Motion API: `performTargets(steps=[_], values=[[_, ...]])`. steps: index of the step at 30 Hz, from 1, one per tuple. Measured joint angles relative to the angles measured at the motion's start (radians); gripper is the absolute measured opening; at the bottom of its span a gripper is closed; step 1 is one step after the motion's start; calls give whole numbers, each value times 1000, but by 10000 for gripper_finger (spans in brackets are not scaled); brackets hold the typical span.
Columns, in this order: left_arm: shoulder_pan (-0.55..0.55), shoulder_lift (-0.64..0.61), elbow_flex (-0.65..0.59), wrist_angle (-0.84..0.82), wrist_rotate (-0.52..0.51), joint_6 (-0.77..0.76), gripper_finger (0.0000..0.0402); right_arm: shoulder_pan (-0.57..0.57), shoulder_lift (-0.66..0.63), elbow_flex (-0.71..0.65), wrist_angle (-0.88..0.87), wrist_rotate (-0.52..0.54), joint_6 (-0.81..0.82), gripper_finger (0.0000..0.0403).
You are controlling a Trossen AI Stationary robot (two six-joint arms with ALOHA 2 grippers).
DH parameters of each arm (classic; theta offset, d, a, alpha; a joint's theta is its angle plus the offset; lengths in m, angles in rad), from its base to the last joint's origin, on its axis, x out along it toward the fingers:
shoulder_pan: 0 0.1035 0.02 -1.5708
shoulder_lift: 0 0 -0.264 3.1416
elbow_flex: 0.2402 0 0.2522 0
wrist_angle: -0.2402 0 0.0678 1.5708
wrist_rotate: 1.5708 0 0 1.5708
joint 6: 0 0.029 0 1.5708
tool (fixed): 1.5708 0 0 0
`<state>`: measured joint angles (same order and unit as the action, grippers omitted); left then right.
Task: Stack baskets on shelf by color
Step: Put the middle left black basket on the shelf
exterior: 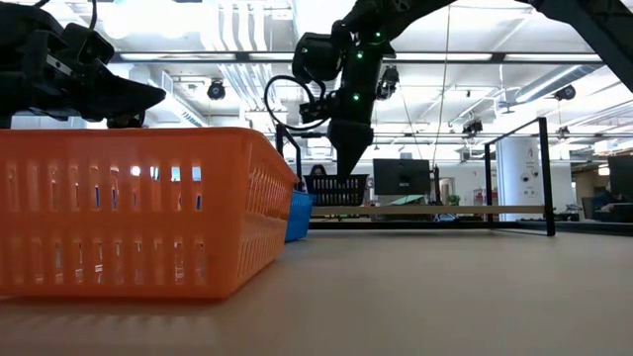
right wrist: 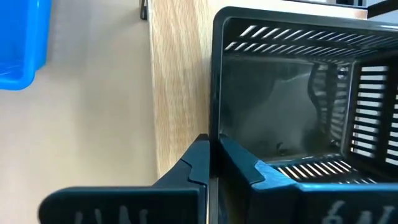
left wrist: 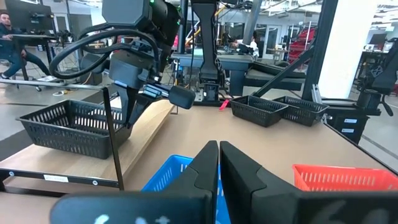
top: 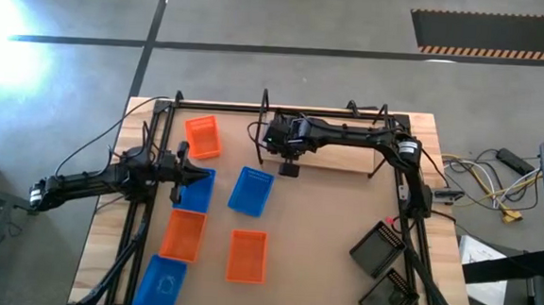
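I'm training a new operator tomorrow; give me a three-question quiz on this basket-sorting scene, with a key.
1. True or false: the right gripper is pinched shut on the rim of a black basket sitting on the shelf.
2. Multiple choice: in the overhead view, how many orange baskets lie on the table? A) one B) three C) five
3. Fill in: the two black baskets off the shelf lie near the table's ____ side, by the right arm's base.

Key: 1 true; 2 B; 3 right. The left gripper hovers shut over a blue basket.
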<state>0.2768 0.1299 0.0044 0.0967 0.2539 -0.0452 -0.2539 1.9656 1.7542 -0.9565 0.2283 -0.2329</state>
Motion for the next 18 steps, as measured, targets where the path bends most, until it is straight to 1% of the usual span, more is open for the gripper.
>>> performTargets(steps=[5,10,15,18], values=[[0,0,0,0,0,0,0,0,0,0,0,-2,-27,13],[0,0,0,0,0,0,0,5,0,0,1,-46,-56,13],[0,0,0,0,0,0,0,10,0,0,1,-46,-59,14],[0,0,0,-1,0,0,0,9,0,0,1,-46,-61,25]])
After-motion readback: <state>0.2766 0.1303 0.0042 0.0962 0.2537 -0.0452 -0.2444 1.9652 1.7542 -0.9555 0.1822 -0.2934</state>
